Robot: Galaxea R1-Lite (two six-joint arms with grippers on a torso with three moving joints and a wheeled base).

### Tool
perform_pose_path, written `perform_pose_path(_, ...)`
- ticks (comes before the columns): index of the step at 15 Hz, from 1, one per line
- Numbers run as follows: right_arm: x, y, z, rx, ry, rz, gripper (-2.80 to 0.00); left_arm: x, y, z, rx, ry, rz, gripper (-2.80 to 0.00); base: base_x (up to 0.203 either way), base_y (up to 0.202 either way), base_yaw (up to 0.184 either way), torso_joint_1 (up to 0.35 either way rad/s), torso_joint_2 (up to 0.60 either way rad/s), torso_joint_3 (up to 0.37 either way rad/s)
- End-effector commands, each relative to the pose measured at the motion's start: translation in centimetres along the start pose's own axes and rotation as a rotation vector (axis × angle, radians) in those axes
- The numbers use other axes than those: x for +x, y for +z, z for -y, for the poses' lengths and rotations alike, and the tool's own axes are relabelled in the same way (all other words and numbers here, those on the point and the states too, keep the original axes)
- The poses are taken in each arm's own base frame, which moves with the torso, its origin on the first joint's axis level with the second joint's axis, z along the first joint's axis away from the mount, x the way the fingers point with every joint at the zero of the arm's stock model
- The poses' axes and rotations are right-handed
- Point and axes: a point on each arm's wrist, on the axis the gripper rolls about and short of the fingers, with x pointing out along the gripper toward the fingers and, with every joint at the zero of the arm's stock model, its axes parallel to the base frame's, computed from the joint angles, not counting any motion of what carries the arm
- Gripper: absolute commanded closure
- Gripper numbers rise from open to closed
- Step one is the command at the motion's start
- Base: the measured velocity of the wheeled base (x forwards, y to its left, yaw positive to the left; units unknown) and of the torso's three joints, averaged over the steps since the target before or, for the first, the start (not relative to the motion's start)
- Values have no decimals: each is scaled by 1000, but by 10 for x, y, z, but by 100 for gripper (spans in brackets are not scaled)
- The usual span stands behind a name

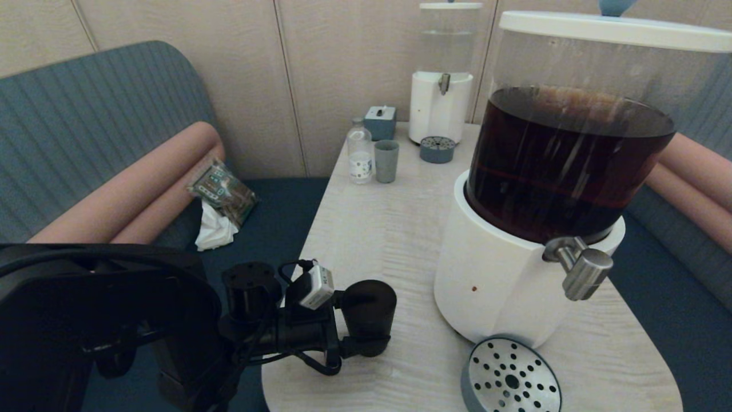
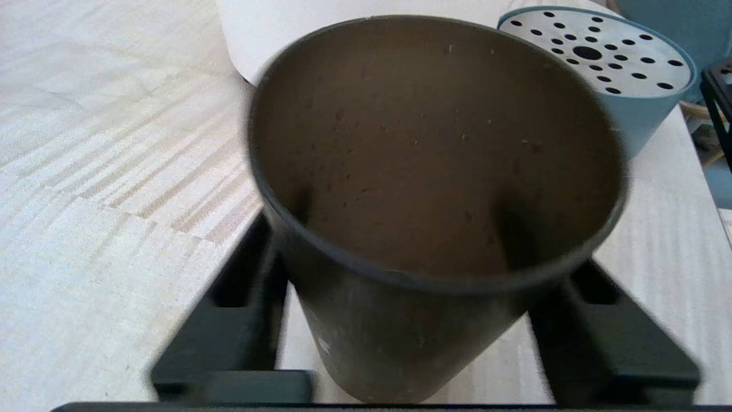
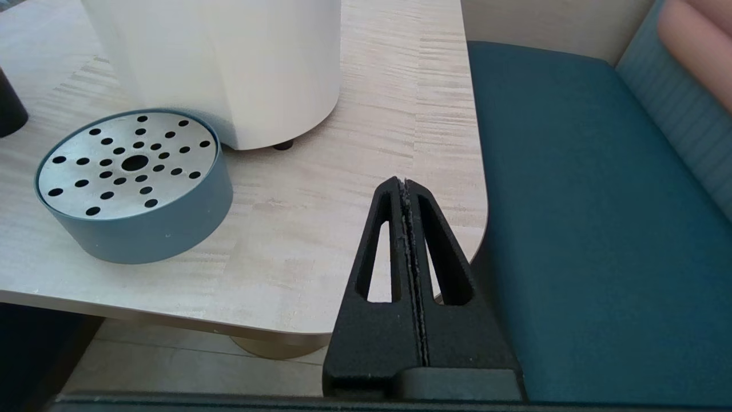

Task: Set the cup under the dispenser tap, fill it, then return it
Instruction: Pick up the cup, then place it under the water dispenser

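- The left gripper [image 1: 366, 337] holds the one black cup [image 1: 369, 312], a finger [image 2: 229, 326] on each side of its lower wall. The cup is upright, near the table's front-left edge; the wrist view shows drops and specks inside it.
- Whether the cup's base rests on the table [image 1: 377, 229] or hangs just above it cannot be told.
- The right gripper [image 3: 407, 194] is parked off the table's front-right corner, its two fingers pressed together on nothing; it does not show in the head view.
- Two dispensers stand on the table. The big one [image 1: 514, 274], with a white base and dark brown liquid, is to the right of the cup. The smaller clear one [image 1: 440, 97] is at the far edge.
- The dispenser tap [image 1: 580, 266] juts from the big base toward the front-right, well apart from the cup.
- There are two round perforated drip trays. One [image 1: 510, 377] sits below that tap at the table's front edge, just beside the white base. The other [image 1: 437, 150] is in front of the small dispenser.
- Far-left on the table stand one small clear bottle [image 1: 359, 155], one grey-green tumbler [image 1: 386, 161] just beside it, and one small blue-grey box [image 1: 380, 122] behind them.
- Bare tabletop lies between the cup and the nearer drip tray, and down the table's middle.
- The table's left edge borders a blue bench [image 1: 269, 223] bearing one packet [image 1: 224, 191] and white tissue [image 1: 214, 232].
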Motion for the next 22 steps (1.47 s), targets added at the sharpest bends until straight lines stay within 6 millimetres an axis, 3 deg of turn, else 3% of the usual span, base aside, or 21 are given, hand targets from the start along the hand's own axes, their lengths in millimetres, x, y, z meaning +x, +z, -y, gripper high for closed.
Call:
perform_pose_path(1,0,-1,0,-1,0,-3,0,-2,2,2,6,-4,5,0,0,0,0,0,0,0)
perform_pose_path(5,0,-1,0,0,0,-3,0,-10,20,13,23,-10,20,0,0,0,0,0,0,0)
perform_pose_path(8,0,-1,0,0,0,-3,0,-9,56,34,82,-65,87,0,0,0,0,0,0,0)
perform_pose_path(14,0,-1,0,0,0,-3,0,34,84,77,61,-211,164,0,0,0,0,0,0,0)
perform_pose_path(16,0,-1,0,0,0,-3,0,55,93,80,79,-205,206,0,0,0,0,0,0,0)
perform_pose_path(22,0,-1,0,-2,0,-3,0,111,82,88,51,-214,237,0,0,0,0,0,0,0)
